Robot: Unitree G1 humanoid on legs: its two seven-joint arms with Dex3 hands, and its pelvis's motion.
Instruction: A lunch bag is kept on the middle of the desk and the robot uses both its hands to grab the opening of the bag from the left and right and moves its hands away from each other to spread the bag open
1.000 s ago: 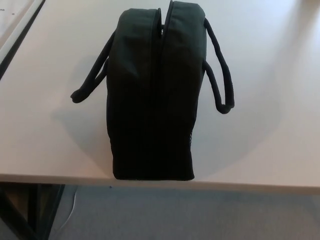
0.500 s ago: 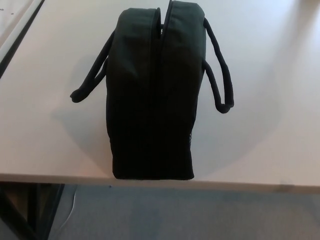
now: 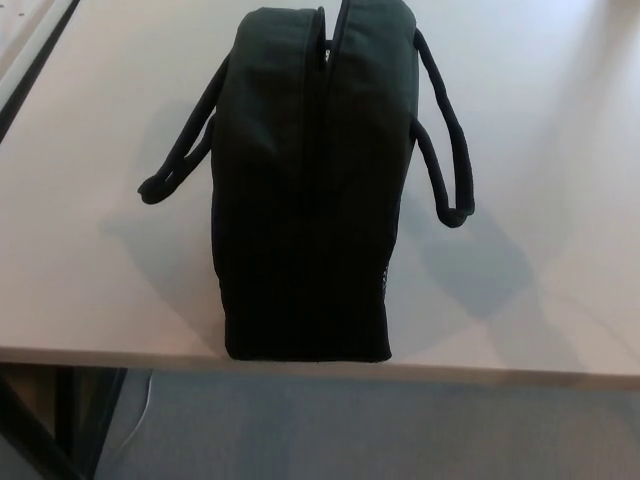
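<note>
Bag point(image 3: 305, 190), black and soft, stands in the middle of the desk point(image 3: 90, 280). Its near end sits right at the front edge of the desk. The bag points away, so its top faces up and a zip line point(image 3: 328, 60) runs down the middle of the top. The zip line shows a thin gap at the far end. The two halves of the top sit close together.

One black strap point(image 3: 185, 150) loops out on the left side and its end hangs above the desk. Another black strap point(image 3: 445, 150) loops out on the right side and its end hangs above the desk too. A dark shadow lies on the desk on the right of the bag.

No robot hand shows, left or right, so nothing can be said about their fingers. Below the desk there is grey floor point(image 3: 400, 430) and a dark desk leg point(image 3: 60, 420).
</note>
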